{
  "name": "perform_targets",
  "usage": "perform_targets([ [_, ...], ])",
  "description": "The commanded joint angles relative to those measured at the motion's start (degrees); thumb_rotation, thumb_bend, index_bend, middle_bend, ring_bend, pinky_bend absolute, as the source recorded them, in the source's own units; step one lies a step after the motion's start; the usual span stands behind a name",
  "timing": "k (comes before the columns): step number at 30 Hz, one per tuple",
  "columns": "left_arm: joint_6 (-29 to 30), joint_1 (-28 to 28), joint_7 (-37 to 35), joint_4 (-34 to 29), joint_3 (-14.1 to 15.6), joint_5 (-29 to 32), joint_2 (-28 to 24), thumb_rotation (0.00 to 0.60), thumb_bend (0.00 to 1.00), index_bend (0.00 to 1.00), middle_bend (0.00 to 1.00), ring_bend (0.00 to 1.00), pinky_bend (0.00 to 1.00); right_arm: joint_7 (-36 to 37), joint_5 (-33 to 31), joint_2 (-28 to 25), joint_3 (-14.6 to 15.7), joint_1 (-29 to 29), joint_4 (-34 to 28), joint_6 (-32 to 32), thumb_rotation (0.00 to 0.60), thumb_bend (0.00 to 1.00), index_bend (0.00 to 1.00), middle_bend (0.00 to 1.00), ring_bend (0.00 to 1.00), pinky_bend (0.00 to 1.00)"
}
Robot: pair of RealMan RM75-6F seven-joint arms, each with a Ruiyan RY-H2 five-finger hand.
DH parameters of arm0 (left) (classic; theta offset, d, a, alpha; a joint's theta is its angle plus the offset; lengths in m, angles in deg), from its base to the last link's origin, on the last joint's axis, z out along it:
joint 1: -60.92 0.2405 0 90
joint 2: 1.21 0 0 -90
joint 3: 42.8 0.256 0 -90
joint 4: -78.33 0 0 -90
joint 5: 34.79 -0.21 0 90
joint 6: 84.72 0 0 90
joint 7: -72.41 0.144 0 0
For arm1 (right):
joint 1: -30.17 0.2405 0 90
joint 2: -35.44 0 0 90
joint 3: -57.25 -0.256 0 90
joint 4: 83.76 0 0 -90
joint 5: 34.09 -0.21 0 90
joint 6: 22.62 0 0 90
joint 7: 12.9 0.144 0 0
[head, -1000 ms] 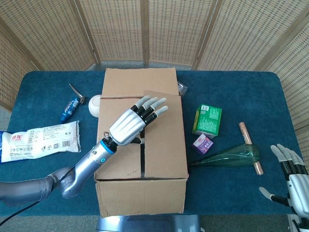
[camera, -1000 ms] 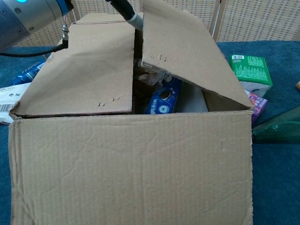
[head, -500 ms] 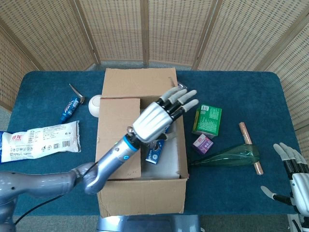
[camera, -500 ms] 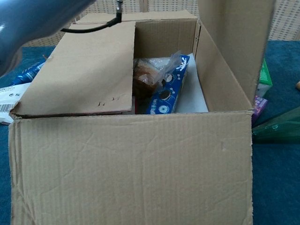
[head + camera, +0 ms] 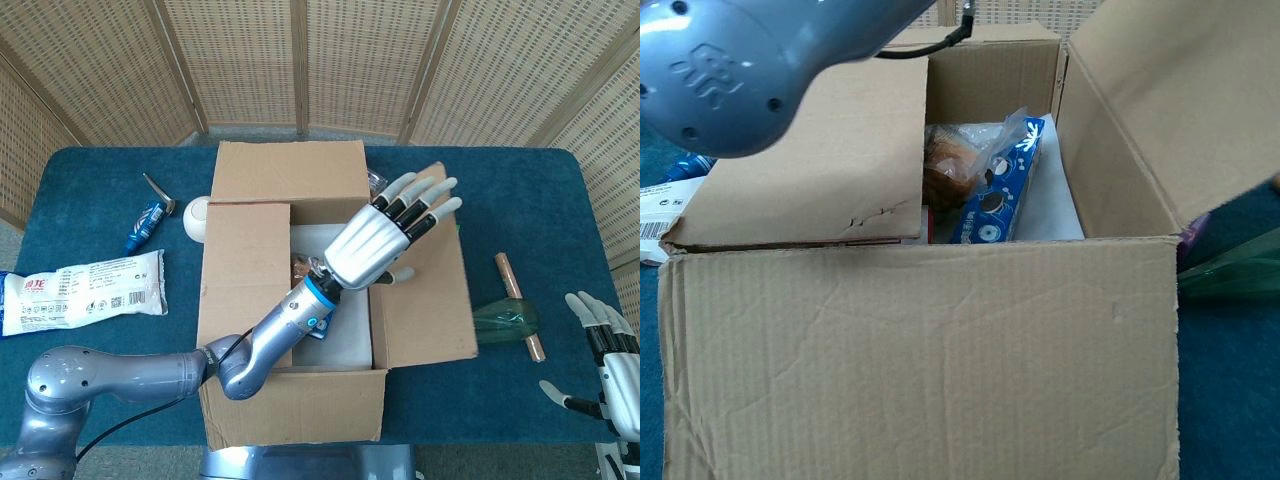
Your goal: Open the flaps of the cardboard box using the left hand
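- Two hands show in the head view: the left hand [image 5: 385,242] at frame centre, the right hand [image 5: 608,352] at the lower right edge.
- Left hand is in the air, fingers [image 5: 428,203] straight and spread, over the right flap [image 5: 430,305]; it grips nothing.
- Right hand is held over the table's right edge, fingers apart, holding nothing.
- Box [image 5: 290,400] sits mid-table, centre of the frame.
- Its right flap is folded outward, lying over the things to the box's right.
- Its left flap [image 5: 243,280] lies closed over the left half; the far flap [image 5: 290,168] is folded back.
- Chest view shows inside the box: a blue packet [image 5: 998,196] and a clear bag [image 5: 958,160] with something brown.
- Left arm [image 5: 730,60] fills the upper left of the chest view.
- A green bottle [image 5: 510,320] pokes out from under the right flap, with a copper tube [image 5: 520,306] just beside it.
- At the left of the head view lie a white packet [image 5: 80,290], a blue tube [image 5: 145,224] and a white bowl [image 5: 197,217] touching the box.
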Motion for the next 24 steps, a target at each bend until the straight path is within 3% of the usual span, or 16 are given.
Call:
perform_targets([
  [1, 0.29, 2.62, -0.38, -3.05, 2.66, -0.11, -2.97, 0.600, 0.00, 0.00, 0.00, 0.00, 0.09, -0.02, 0.14, -0.07, 0.05, -0.05, -0.10, 0.10, 0.600, 0.00, 0.00, 0.00, 0.00, 0.00],
  [9, -6.38, 8.53, 0.31, -14.69, 8.12, 5.92, -15.20, 0.600, 0.00, 0.00, 0.00, 0.00, 0.08, -1.19, 0.46, 0.08, 0.46, -0.18, -0.40, -0.16, 0.600, 0.00, 0.00, 0.00, 0.00, 0.00],
  [12, -7.40, 9.92, 0.30, -17.35, 9.11, 7.77, -18.46, 0.600, 0.00, 0.10, 0.02, 0.00, 0.12, -1.28, 0.96, 0.29, 0.78, -0.46, -0.01, 0.11, 0.600, 0.00, 0.00, 0.00, 0.00, 0.00],
  [16, -9.36, 11.01, 2.18, -21.11, 10.24, 14.45, -21.52, 0.600, 0.00, 0.37, 0.23, 0.14, 0.27, -1.99, 0.75, 0.47, 0.78, -0.39, -0.12, -0.17, 0.600, 0.00, 0.00, 0.00, 0.00, 0.00],
  [19, -10.61, 10.26, 6.09, -23.59, 10.95, 21.38, -23.18, 0.600, 0.00, 0.40, 0.24, 0.17, 0.27, -2.56, 0.90, 0.62, 0.85, -0.44, -0.24, -0.15, 0.600, 0.00, 0.00, 0.00, 0.00, 0.00],
  [24, -10.05, 8.93, 9.93, -25.12, 12.33, 26.91, -23.09, 0.600, 0.00, 0.41, 0.25, 0.16, 0.27, -2.74, 0.98, 0.69, 0.85, -0.52, -0.30, 0.03, 0.600, 0.00, 0.00, 0.00, 0.00, 0.00],
])
